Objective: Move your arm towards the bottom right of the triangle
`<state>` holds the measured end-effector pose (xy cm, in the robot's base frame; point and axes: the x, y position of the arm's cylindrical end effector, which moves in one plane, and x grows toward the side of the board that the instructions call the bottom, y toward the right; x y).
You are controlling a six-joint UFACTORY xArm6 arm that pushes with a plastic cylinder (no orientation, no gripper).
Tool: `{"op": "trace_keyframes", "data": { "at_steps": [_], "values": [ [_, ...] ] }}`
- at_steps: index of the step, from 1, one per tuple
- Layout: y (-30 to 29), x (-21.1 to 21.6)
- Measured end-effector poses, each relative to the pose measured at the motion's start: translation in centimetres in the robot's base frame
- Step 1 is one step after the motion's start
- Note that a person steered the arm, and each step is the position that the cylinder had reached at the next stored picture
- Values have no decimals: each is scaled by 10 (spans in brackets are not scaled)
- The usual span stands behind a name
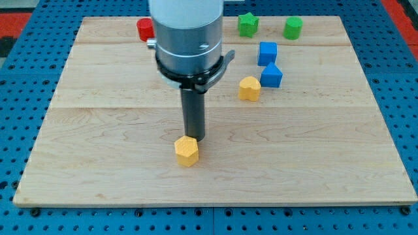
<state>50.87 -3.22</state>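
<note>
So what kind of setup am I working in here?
Likely a lab bench for tabletop pushing: a wooden board on a blue perforated base, small coloured blocks scattered about, and my tip just behind the yellow hexagonal block.

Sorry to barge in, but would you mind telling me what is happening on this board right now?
A single arm with a dark rod is working over a wooden board scattered with small blocks. My tip sits just behind the yellow hexagonal block near the board's middle. Further toward the view's top right lie another yellow block, two blue blocks, a green star-shaped block and a green block. A red block shows partly behind the arm.
</note>
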Motion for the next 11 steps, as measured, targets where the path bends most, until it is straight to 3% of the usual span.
{"op": "trace_keyframes", "data": {
  "at_steps": [1, 2, 3, 4, 5, 11],
  "values": [
    [0, -24],
    [-1, 18],
    [-1, 32],
    [29, 32],
    [133, 19],
    [190, -2]
  ]
}}
